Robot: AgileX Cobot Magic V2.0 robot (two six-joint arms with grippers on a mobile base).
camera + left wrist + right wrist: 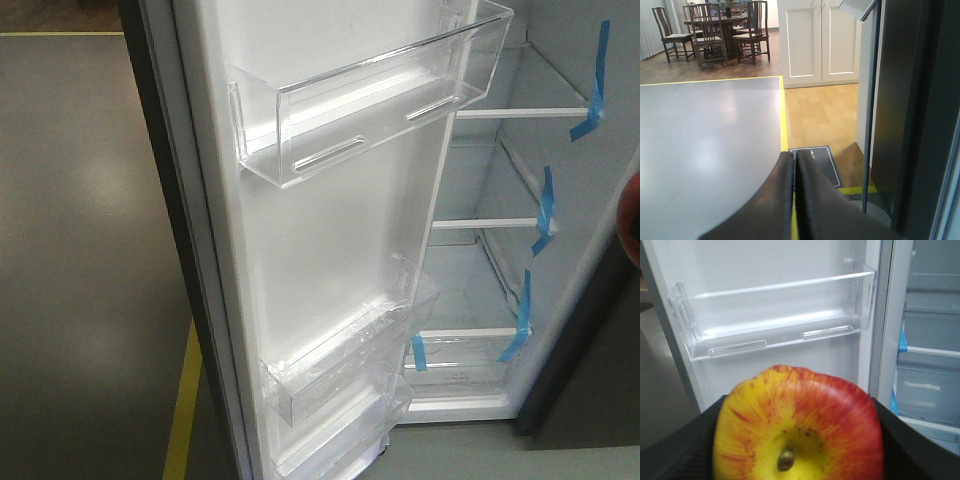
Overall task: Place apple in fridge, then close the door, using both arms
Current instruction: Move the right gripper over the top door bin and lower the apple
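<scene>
The red and yellow apple (805, 405) fills the lower right wrist view, and my right gripper (799, 435) is shut on it, a black finger on each side. It faces the open door (765, 270) and its clear bin (775, 325), with the fridge (930, 330) interior to the right. In the front view the door (320, 230) swings wide. The fridge (500, 170) shows white shelves with blue tape (596, 80). A red blur of the apple (631, 220) shows at the right edge. My left gripper (794, 156) is shut on nothing, low beside the door's dark outer face (910, 125).
Grey floor (705, 140) with a yellow tape line (784, 120) lies left of the door. A black mat (821, 161) sits on the wooden floor near a white cabinet (820, 40). Dining chairs (710, 30) stand far back.
</scene>
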